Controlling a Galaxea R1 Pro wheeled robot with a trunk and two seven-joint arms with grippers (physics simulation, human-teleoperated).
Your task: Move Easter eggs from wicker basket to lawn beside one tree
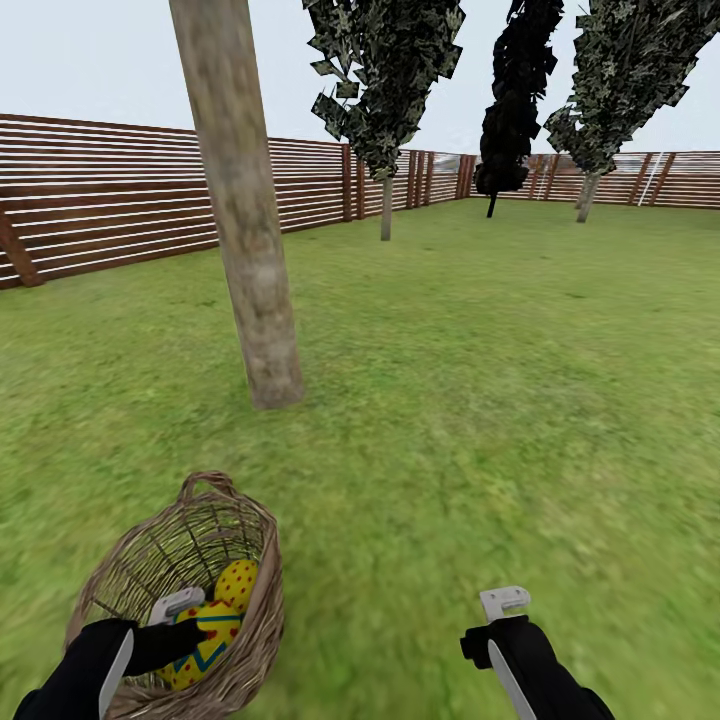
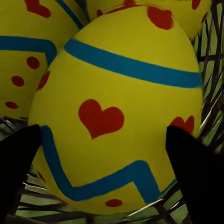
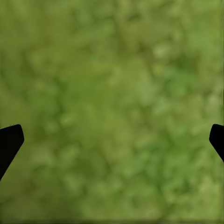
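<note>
Reaching into the basket with my left gripper, I had its two fingers spread to either side of the nearest egg, the tips level with its widest part but not visibly pressed against the shell. The left gripper was therefore open, straddling the egg and not yet gripping it. In the head view this egg lay deep in the basket beside a dotted egg; the left wrist view showed two more eggs behind it, so I judged all three were in the basket. The basket stood on the lawn, near the tree. My right gripper hung open above bare grass, holding nothing.

To do this step well, I judged that I should close across the egg's broadest girth, centred between the fingers, since a grip nearer either end could squeeze the smooth shell out. I should then lift straight up, clear of the wicker rim.
</note>
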